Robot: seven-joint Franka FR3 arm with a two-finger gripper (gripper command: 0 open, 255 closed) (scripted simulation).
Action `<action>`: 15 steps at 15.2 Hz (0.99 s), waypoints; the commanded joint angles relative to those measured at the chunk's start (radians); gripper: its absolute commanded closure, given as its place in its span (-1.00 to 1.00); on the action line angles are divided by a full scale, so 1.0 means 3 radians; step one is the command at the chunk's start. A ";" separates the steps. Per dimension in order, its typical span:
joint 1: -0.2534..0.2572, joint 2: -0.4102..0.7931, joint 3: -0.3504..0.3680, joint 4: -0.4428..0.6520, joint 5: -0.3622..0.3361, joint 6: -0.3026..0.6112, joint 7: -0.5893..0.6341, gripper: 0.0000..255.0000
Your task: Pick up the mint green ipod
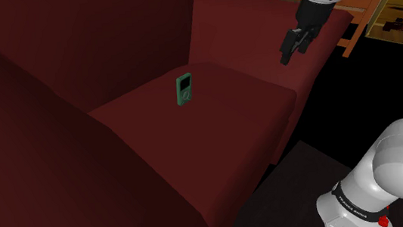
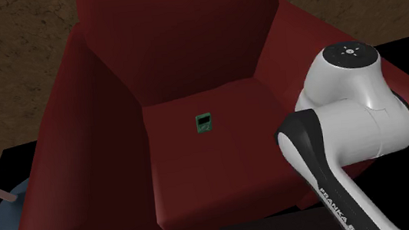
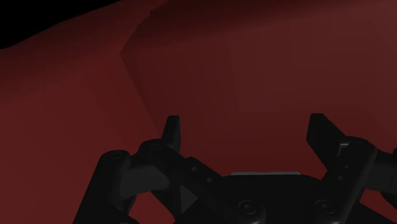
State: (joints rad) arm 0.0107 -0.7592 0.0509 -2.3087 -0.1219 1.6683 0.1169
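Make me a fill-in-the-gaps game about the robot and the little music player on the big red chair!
1. The little music player is coloured ____.
2. It rests on the seat of a dark red ____.
3. The pincer has its two fingers apart, so it is ____.
4. Right now the pincer is holding ____.

Missing words: green; armchair; open; nothing.

Green ipod [image 1: 183,89], dark red armchair [image 1: 217,130], black gripper [image 1: 289,56]
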 commanded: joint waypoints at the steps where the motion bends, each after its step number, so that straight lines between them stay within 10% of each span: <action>1: 0.0000 0.0000 0.0000 0.0000 0.0000 0.0000 0.0000 -1.00; 15: 0.0148 0.1550 0.0574 0.1058 0.0361 0.0239 0.0812 -1.00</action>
State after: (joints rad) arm 0.0516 -0.3311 0.2104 -2.0180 -0.0179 1.7343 0.3405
